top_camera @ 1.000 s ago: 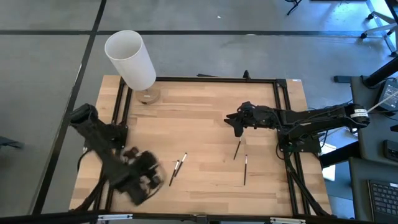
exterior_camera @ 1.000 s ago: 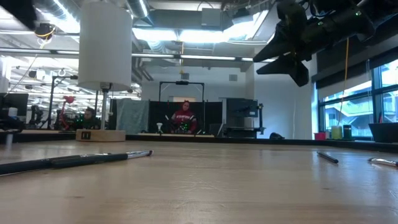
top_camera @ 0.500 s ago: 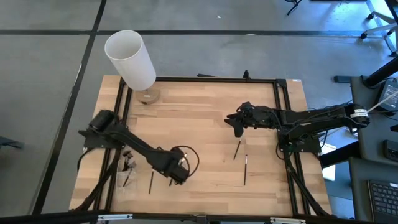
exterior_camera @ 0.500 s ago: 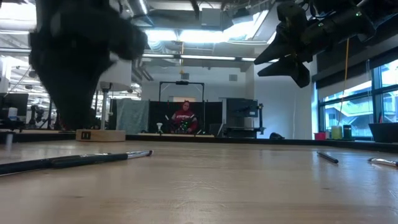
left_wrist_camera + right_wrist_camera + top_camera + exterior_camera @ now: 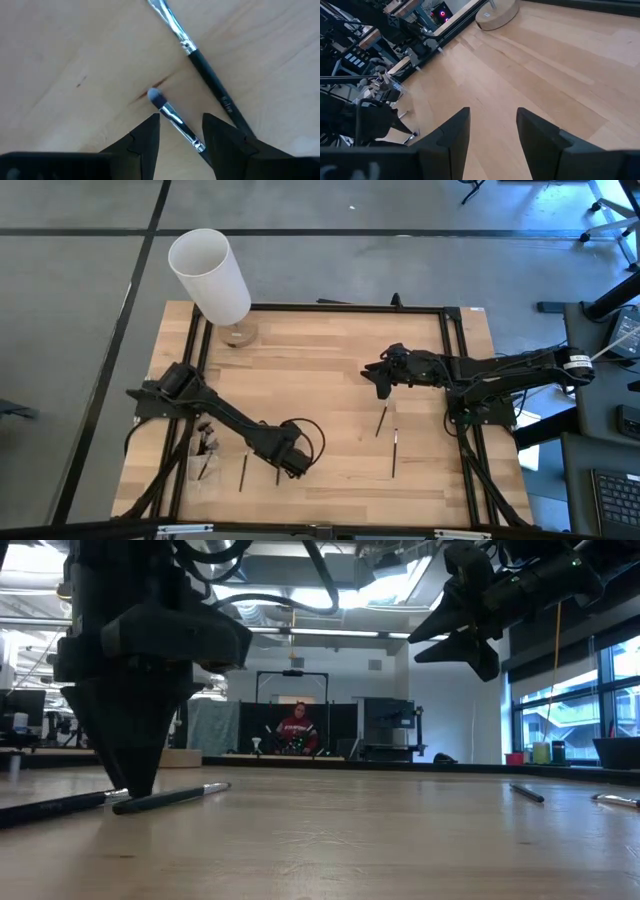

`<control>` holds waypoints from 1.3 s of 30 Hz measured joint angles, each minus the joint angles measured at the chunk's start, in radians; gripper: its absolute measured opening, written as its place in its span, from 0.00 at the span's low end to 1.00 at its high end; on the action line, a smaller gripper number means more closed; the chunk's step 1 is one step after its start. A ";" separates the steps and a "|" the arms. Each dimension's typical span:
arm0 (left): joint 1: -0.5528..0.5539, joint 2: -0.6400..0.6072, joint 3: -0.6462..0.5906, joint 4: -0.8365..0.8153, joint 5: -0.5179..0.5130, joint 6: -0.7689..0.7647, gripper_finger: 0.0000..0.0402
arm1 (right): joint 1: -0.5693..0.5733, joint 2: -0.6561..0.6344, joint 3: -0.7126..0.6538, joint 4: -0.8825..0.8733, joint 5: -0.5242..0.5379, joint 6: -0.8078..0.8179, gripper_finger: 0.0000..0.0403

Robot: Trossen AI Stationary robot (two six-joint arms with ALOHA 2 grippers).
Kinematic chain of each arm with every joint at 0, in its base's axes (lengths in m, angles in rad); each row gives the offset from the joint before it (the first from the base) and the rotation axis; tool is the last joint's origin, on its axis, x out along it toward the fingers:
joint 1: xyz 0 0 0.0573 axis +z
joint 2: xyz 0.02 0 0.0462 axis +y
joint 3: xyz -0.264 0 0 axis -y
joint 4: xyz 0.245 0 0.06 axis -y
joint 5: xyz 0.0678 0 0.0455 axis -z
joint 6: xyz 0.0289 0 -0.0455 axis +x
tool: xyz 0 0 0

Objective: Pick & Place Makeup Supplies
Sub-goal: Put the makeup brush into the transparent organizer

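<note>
Several thin dark-handled makeup brushes lie flat on the wooden table point(image 5: 330, 370). My left gripper point(image 5: 180, 117) points down, open, with its fingertips at the tabletop point(image 5: 135, 790). One finger stands on each side of a short brush point(image 5: 172, 115) near its silver ferrule, and its bristle tip points away from the fingers. A longer brush point(image 5: 207, 75) lies just beside it. Another brush point(image 5: 242, 470) lies toward the near left, and two more point(image 5: 381, 420) point(image 5: 394, 452) lie at centre right. My right gripper point(image 5: 380, 385) hangs open above the table, with nothing between its fingers. My left gripper comes from above, pointing down, with its fingers across the short brush at the ferrule point(image 5: 180, 125). The brush lies flat on the table between the open fingers. I cannot tell whether a finger touches it.
A tall white cylinder point(image 5: 210, 275) stands on a round wooden base point(image 5: 238, 335) at the far left corner. A black frame point(image 5: 340, 308) runs around the table. Small clear objects point(image 5: 205, 450) sit by the left rail. A seated person point(image 5: 297, 728) is in the room beyond.
My left gripper has swung from the near left toward the table's right and come down, tipping until it points straight down over the two brushes. In the low view the brush at its fingers has shifted slightly.
</note>
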 joint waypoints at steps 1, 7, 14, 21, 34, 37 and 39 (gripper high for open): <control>-0.001 0.000 0.000 0.001 0.000 0.000 0.36 | 0.000 0.000 0.000 0.000 0.000 0.000 0.40; -0.023 0.007 0.000 -0.022 0.059 -0.006 0.29 | 0.000 0.000 0.000 0.000 0.000 -0.004 0.40; -0.044 0.025 0.006 -0.062 0.084 0.011 0.09 | 0.000 0.000 0.000 0.000 0.000 -0.006 0.40; -0.044 0.006 -0.004 -0.158 0.036 0.000 0.05 | 0.000 0.000 0.000 0.000 0.000 -0.004 0.40; -0.251 -0.275 0.183 -0.660 -0.310 -0.393 0.06 | 0.000 0.000 0.000 0.000 0.000 -0.009 0.40; -0.316 -0.329 0.187 -0.656 -0.395 -0.434 0.05 | 0.000 0.000 0.000 0.000 0.000 -0.006 0.40; -0.353 -0.348 0.187 -0.653 -0.416 -0.437 0.04 | 0.000 0.000 0.000 0.000 0.000 -0.006 0.40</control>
